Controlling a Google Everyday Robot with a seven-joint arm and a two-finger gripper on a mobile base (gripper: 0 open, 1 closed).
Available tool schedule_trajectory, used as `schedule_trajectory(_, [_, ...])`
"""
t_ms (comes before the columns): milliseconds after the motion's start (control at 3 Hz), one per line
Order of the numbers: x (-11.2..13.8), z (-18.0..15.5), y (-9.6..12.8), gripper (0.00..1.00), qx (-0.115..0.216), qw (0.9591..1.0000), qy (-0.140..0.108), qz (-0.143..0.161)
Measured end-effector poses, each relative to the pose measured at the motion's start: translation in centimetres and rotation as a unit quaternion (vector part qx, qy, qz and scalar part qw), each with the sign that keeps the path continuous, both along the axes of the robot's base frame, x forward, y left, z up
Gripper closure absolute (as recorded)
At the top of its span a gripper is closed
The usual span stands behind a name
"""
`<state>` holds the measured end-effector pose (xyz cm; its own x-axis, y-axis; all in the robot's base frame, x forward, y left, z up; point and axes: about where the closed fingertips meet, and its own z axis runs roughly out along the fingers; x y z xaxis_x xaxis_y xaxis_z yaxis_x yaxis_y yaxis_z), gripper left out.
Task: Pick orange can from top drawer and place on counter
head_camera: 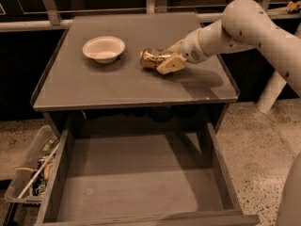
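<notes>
Cream rnd arm (244, 25), tan gripper (165, 60) ovr counter (117, 86)

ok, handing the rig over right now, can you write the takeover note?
Claw: over the flat grey square counter, right of centre, at the small shiny orange-gold metal can; grip cannot be told.
Can: on its side, apparently resting on the counter, right of the white round bowl, apart from it.
Wide shallow grey top drawer: open, no can inside.
Done: can out of the drawer, at the counter.
Left: confirm release, pull the arm clear.
</notes>
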<state>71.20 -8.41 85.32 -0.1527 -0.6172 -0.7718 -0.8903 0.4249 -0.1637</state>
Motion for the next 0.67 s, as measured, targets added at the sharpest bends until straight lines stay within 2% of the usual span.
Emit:
schedule_trajectory(333, [0.00,0.00,0.01,0.00,0.000,1.0000,0.000,0.000])
schedule_trajectory(667, [0.00,-0.01,0.01,0.00,0.000,1.0000,0.000,0.000])
